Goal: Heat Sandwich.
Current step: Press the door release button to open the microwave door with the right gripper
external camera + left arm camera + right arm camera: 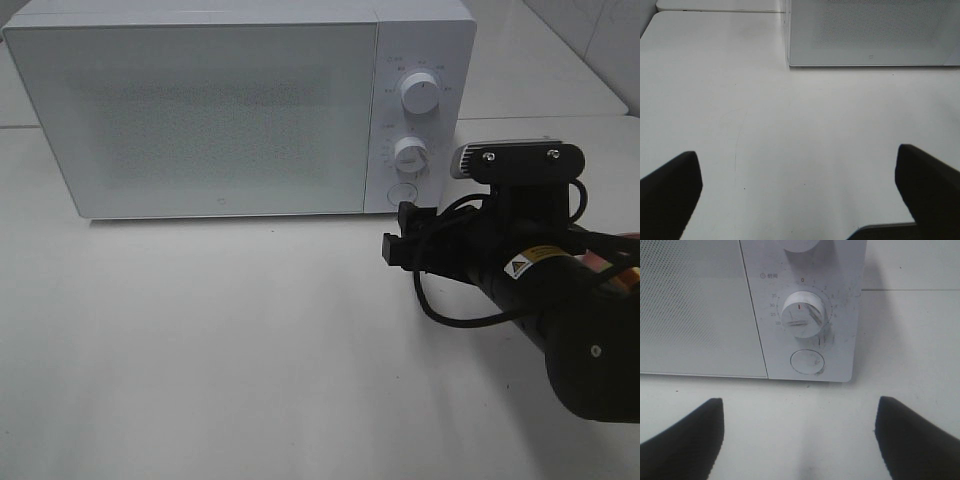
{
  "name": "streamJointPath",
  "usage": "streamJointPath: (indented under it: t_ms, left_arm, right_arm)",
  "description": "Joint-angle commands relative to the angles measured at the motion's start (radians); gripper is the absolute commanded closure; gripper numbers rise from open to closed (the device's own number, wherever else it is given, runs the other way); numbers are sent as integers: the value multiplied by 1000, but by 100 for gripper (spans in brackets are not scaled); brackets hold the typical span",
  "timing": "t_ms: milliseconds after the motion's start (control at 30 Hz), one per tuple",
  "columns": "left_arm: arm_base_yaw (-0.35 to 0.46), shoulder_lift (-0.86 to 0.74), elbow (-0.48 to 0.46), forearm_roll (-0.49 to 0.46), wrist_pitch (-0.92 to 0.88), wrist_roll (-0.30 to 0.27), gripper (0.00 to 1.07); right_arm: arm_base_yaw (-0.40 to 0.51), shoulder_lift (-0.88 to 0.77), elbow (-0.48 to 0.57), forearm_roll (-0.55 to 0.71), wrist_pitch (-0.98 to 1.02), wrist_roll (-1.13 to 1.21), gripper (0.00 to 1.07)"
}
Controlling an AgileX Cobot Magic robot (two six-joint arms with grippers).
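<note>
The microwave [220, 110] fills the upper left and middle of the exterior high view, standing on the white table [200, 350]. Its door [200, 120] is shut, and the frosted, dotted panel hides whatever is inside. The sandwich shows in no view, and whether it sits behind that door cannot be told. A pink and orange sliver at the right edge, behind the right arm [560, 310], is too small to identify.

On the control strip at the microwave's right end are the upper knob [419, 95], the lower knob [411, 153] and, beneath them, a round button [403, 193].

The right arm enters from the lower right corner and slants up and left, its wrist camera [518, 160] just right of the control strip. The right wrist view looks straight at the lower knob and button. The right gripper [799, 407] has its jaws spread wide with only bare table between them, near the microwave's front but apart from it.

The left gripper [797, 155] is likewise spread wide and empty above bare table, well back from the microwave's front corner.
</note>
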Motion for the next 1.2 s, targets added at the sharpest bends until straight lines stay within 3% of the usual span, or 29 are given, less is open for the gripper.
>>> streamJointPath:
  t_ms: [33,600,933,1067,1167,1200]
  left_arm:
    - [-5,-17,1,-1,-4,-4,9]
    - [-5,-17,1,-1,-4,-4,9]
    - [-5,-17,1,-1,-4,-4,9]
    - [-5,-17,1,-1,-4,-4,9]
    - [-5,-17,1,-1,-4,-4,9]
    - [-5,-17,1,-1,-4,-4,9]
  right_arm:
    - [4,-5,0,-4,-13,65,32]
    - [4,-5,1,-4,-11,875,38]
    - [4,-5,1,-5,1,1371,48]
    - [4,-5,1,-5,26,1461,58]
    - [4,-5,1,-5,42,1518,77]
    - [4,-5,1,-5,42,1518,77]
